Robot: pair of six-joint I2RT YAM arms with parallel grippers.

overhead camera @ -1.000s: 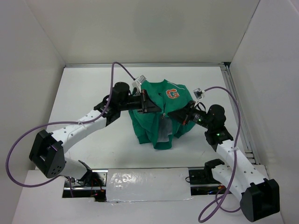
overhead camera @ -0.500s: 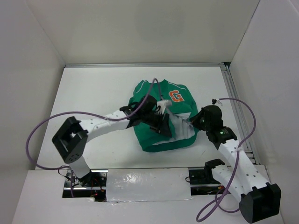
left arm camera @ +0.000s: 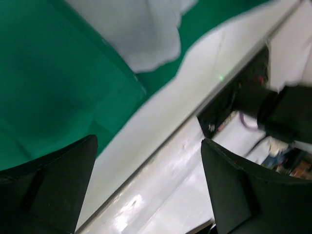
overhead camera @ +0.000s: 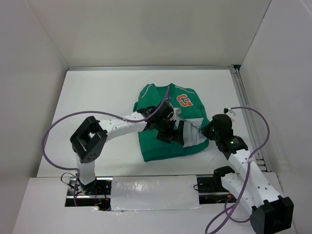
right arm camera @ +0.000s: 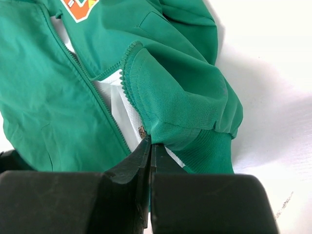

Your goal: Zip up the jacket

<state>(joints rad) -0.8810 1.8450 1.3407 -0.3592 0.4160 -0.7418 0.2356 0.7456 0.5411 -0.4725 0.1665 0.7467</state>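
Jacket not yet zipped, front lying open from the hem upward

The jacket (overhead camera: 161, 146) is laid flat on the table (overhead camera: 97, 92), directly beneath the left gripper (overhead camera: 171, 134) and just ahead of the right gripper (overhead camera: 201, 129). The left gripper's fingers are spread wide over the lower front with nothing seen between them, and bare green cloth and table are seen under them. The right gripper's fingers are pressed together at the hem corner, and a thin edge of fabric by the foot of the zip is judged to be pinched there. Just beyond its fingertips a wedge of pale lining (right arm camera: 114, 92) is exposed between the two front panels, and one row of zip teeth (right arm camera: 92, 87) is left unjoined. A metal slider shows at the right gripper's fingertips, but the two sides remain to be joined and the whole pull upward toward the orange patch (overhead camera: 183, 100) is left to be done
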